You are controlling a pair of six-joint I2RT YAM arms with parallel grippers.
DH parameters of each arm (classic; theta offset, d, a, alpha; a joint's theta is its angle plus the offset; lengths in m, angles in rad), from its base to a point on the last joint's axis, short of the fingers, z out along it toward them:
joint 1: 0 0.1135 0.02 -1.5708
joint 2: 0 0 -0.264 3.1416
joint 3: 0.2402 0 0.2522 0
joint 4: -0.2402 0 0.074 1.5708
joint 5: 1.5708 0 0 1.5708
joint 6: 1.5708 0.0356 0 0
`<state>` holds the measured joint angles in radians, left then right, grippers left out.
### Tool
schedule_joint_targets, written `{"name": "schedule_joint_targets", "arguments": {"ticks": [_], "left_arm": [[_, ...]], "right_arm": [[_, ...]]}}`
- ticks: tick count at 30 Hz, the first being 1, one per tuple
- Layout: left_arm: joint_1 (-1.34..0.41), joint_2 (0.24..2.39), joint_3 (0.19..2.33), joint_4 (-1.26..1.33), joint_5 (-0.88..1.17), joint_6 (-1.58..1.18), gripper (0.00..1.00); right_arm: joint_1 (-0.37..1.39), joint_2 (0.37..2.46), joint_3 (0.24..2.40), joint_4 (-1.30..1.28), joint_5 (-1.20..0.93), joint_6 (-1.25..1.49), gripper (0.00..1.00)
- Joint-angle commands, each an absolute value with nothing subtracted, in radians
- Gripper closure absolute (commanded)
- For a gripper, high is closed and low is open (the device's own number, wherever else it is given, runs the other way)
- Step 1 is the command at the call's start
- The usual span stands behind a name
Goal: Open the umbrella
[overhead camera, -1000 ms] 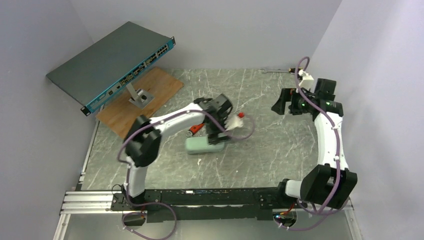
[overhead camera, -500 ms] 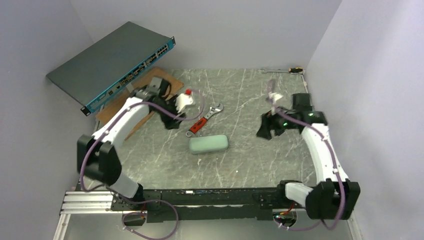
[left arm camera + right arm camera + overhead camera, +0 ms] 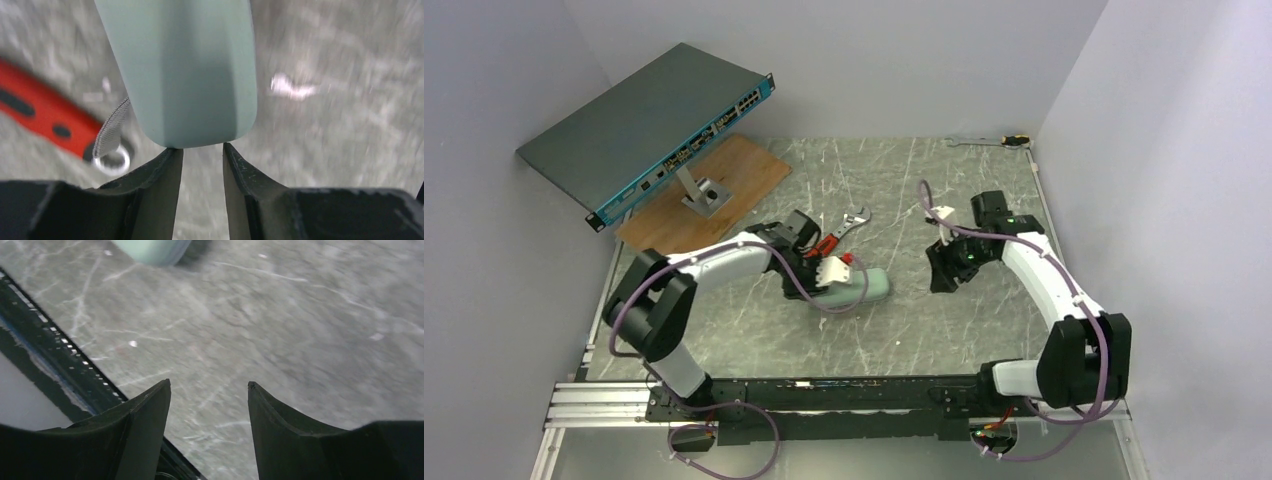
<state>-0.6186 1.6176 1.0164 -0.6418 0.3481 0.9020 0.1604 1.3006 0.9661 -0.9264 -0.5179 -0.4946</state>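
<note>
Covering end of mint case (image 3: 873, 285), left gripper (image 3: 202, 149) parted, empty; right gripper (image 3: 209, 387) parted

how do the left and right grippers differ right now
The left gripper shows a narrow gap; the right gripper a wide one. The left gripper has its tips at the end of the mint-green case; the right gripper hangs over the table. Both are open, holding nothing.
</note>
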Motion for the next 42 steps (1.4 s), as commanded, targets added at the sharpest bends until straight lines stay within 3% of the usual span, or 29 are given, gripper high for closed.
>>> {"name": "schedule_joint_targets", "arguments": {"ticks": [1, 5, 8, 11, 15, 19, 24, 29, 35, 42], "left_arm": [[-0.732, 1.676, 1.114, -0.429, 0.414, 0.707, 0.60], [-0.740, 1.693, 1.181, -0.394, 0.549, 0.523, 0.53], [-0.705, 1.580, 1.057, -0.324, 0.595, 0.545, 0.39], [-0.650, 1.434, 0.897, -0.283, 0.665, 0.655, 0.33], [-0.648, 1.328, 0.759, -0.250, 0.632, 0.762, 0.37], [-0.650, 1.329, 0.755, -0.224, 0.609, 0.709, 0.43], [-0.658, 1.258, 0.700, -0.196, 0.640, 0.627, 0.34], [-0.674, 1.186, 0.636, -0.158, 0.628, 0.594, 0.35], [-0.737, 1.198, 0.627, -0.130, 0.587, 0.621, 0.36], [-0.781, 1.278, 0.618, 0.031, 0.489, 0.493, 0.45]], "right_arm": [[-0.001, 1.324, 1.036, -0.938, -0.528, -0.662, 0.39], [-0.109, 1.363, 1.078, -0.960, -0.600, -0.806, 0.37], [-0.095, 1.358, 1.092, -0.946, -0.618, -0.895, 0.36], [-0.041, 1.372, 1.123, -0.985, -0.604, -0.906, 0.36], [0.064, 1.403, 1.115, -1.058, -0.568, -0.837, 0.40], [0.167, 1.388, 0.962, -0.991, -0.491, -0.808, 0.42], [0.243, 1.436, 0.856, -0.783, -0.394, -0.719, 0.43], [0.246, 1.566, 0.928, -0.640, -0.402, -0.609, 0.45], [0.248, 1.683, 1.068, -0.592, -0.416, -0.658, 0.45], [0.247, 1.751, 1.168, -0.580, -0.377, -0.673, 0.43]]}}
